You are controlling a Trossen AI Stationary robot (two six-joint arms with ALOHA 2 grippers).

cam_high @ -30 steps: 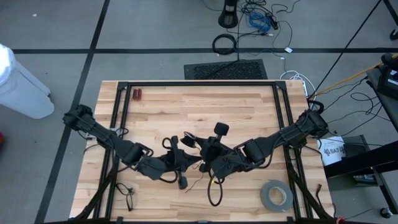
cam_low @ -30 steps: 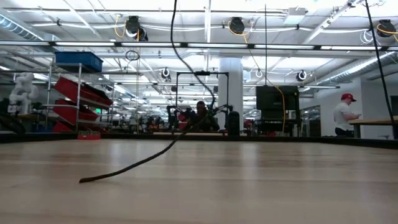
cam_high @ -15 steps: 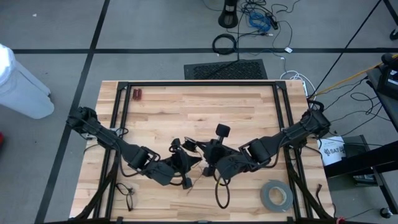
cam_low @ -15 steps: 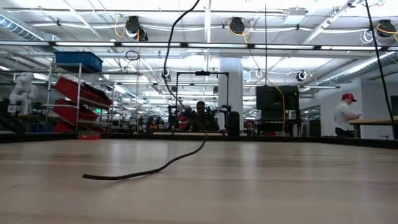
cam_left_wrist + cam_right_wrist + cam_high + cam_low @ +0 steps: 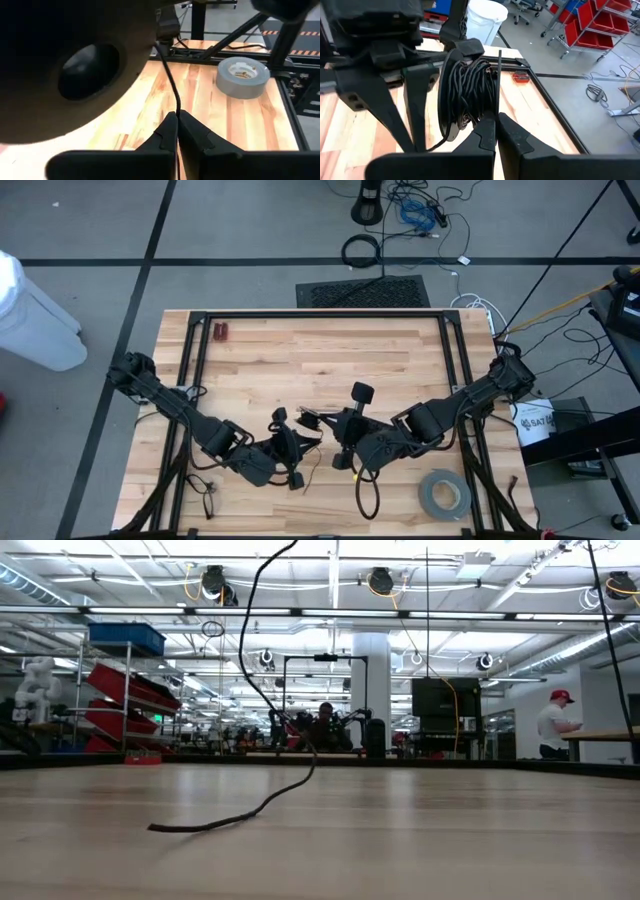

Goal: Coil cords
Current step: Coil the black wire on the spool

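Observation:
The cords are one thin black cord, partly wound into a coil (image 5: 467,95) held up between my two grippers over the table's near middle. My right gripper (image 5: 496,120) is shut on the coil. My left gripper (image 5: 177,117) is shut on a single strand that runs off toward the right gripper. In the high view the left gripper (image 5: 291,461) and the right gripper (image 5: 343,448) stand close together. The cord's loose tail hangs down, and its end (image 5: 200,826) lies on the table. My left gripper pinches one strand of the cord (image 5: 177,106) between its two fingertips, and the fingers slant a little downward. The strand runs on from the tips, clear of the table, toward the right gripper. My right gripper pinches the near edge of the coil (image 5: 490,111) between its two fingers, which slant a little downward. The coil stands on edge in front of the fingers, lifted clear of the table. How many turns it has, I cannot tell.
A grey tape roll (image 5: 444,493) lies near the table's near right corner. A small red thing (image 5: 221,332) sits at the far left. Thin black wires (image 5: 205,492) lie at the near left. Black frame rails (image 5: 195,370) run along the table's sides.
My left gripper has gone toward the table's near edge and sunk a little. My right gripper has drifted toward the near edge. The hanging cord has bowed, and its end on the table has slid a short way.

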